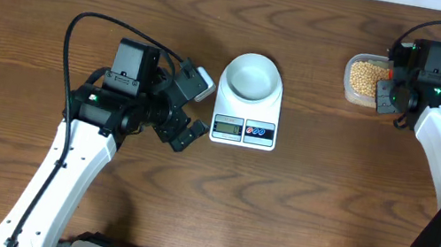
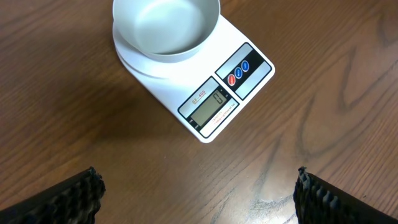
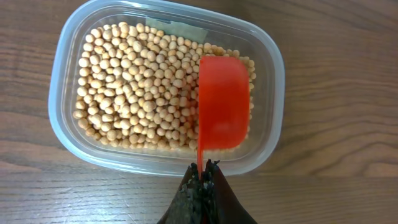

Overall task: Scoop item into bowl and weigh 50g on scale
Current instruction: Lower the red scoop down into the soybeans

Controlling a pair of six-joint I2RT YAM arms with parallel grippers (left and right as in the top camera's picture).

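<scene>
The pale blue-white bowl (image 1: pixel 252 76) sits on the white scale (image 1: pixel 244 127) at the table's middle; in the left wrist view the bowl (image 2: pixel 166 26) looks bare inside and the scale (image 2: pixel 221 93) display reads 0. My left gripper (image 1: pixel 190 109) is open and holds nothing, just left of the scale; its fingers (image 2: pixel 196 193) frame bare wood. Tan-yellow beans (image 3: pixel 140 81) fill a clear tub (image 3: pixel 62 81), seen overhead at the far right (image 1: pixel 363 78). My right gripper (image 3: pixel 204 174) is shut on the handle of a red scoop (image 3: pixel 222 109), which hangs over the beans with its back toward the camera.
The brown wooden table (image 1: pixel 313 211) runs under everything. The tub stands near the far right edge, beside my right arm. Cables loop above both arms. Black hardware lines the front edge.
</scene>
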